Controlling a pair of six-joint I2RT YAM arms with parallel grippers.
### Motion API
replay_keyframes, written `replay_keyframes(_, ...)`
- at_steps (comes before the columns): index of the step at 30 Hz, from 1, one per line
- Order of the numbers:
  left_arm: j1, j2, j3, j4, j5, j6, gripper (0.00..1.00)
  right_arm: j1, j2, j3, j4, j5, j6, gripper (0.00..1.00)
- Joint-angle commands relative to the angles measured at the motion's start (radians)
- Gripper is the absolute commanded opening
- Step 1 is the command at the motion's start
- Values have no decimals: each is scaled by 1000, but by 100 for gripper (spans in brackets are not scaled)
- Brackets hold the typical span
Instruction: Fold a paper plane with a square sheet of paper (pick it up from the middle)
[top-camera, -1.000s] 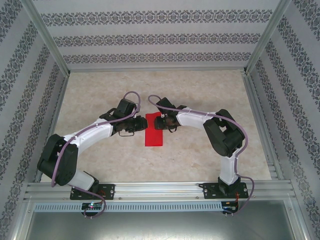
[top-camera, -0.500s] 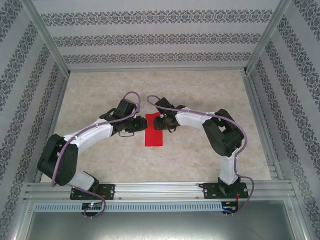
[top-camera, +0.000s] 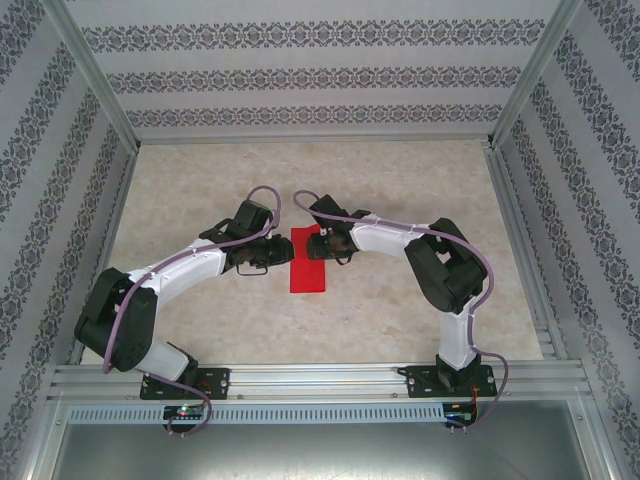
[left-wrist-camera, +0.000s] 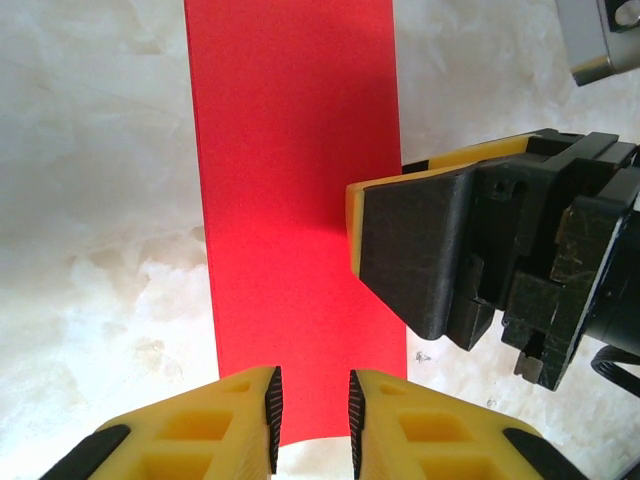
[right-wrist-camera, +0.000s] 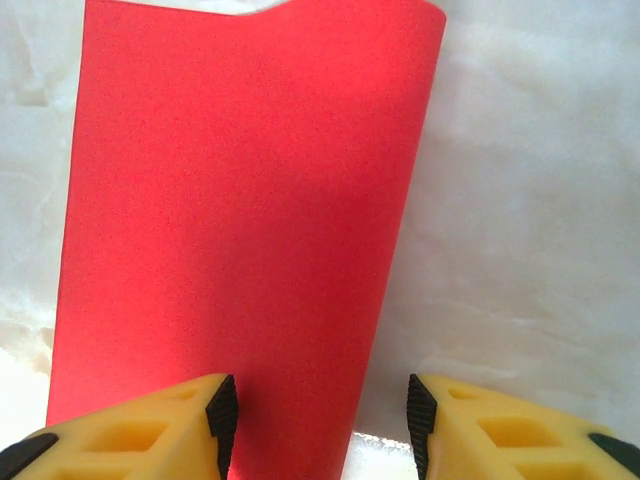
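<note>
You are looking at a left arm (top-camera: 180, 268) and a right arm (top-camera: 385, 238) that are both wearing white shells over black joint housings. A lilac cable (top-camera: 262, 192) is running along each one and looping free near the wrist. Black base plates (top-camera: 185, 383) are showing at the foot of each arm. The left jaws and right jaws are showing yellow, hollow-celled bodies, with black ribbed pads (left-wrist-camera: 272, 405) lining their inner faces.

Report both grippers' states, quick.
Left gripper: jaws slightly apart over the red paper, apparently gripping nothing.
Right gripper: jaws open, straddling the paper's edge, holding nothing.
</note>
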Motion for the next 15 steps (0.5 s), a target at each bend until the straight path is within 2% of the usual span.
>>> replay_keyframes(1,11,4,-10,20,5,-10,28,14,37,16,-1,-12,-13,51)
replay_keyframes(15,11,87,-19,121,40,-56,28,3,37,7,2,-16,16,51)
